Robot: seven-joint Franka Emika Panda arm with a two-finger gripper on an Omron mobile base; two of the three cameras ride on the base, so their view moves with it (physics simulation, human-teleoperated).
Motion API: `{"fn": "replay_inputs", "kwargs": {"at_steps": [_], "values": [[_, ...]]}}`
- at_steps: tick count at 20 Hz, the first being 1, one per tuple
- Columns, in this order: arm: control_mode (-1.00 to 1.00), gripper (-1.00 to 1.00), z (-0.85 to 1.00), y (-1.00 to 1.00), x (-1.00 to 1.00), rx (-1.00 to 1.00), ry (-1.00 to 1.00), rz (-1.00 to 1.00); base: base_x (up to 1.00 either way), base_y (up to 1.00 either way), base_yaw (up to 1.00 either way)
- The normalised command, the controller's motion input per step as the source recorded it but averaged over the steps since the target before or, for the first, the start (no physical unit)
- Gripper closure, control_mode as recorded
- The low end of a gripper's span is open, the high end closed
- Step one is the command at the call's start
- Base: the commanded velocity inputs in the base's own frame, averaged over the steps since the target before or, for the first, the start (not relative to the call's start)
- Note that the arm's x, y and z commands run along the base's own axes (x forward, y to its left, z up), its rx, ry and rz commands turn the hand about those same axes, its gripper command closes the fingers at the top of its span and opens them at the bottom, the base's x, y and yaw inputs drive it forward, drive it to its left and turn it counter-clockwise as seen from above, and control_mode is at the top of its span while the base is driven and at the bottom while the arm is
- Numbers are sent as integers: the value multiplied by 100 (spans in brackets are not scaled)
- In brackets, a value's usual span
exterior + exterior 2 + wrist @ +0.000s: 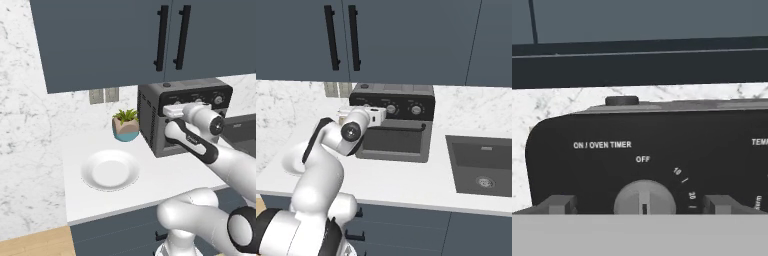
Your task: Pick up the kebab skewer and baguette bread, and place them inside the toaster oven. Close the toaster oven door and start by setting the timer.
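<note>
The toaster oven (401, 90) stands on the counter against the marble wall. Its door (396, 141) is closed upright, with the black bar handle (401, 128) across the top. My gripper (641, 205) is open right in front of the top panel. Its two fingertips (560, 204) stand apart on either side of the left silver knob (644, 192), marked ON / OVEN TIMER, without touching it. The knob's pointer is at OFF. From the base views my hand (173, 110) (378, 114) covers that knob. The kebab skewer and the baguette bread are out of view.
A white plate (110, 170) and a small potted plant (126, 124) sit on the counter left of the oven. A dark sink (483, 165) lies to its right. Upper cabinets with black handles (170, 37) hang just above the oven.
</note>
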Motion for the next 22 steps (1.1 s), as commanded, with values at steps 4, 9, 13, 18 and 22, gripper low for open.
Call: {"fn": "replay_inputs", "kwargs": {"at_steps": [4, 9, 13, 18, 22], "values": [[-100, -100, 0, 0, 4, 0, 0, 0, 0, 0, 0], [-100, -100, -1, 0, 4, 0, 0, 0, 0, 0, 0], [-100, -100, -2, 0, 8, 0, 0, 0, 0, 0, 0], [-100, -100, -1, 0, 0, 0, 0, 0, 0, 0, 0], [-100, -100, 0, 0, 0, 0, 0, 0, 0, 0, 0]]}}
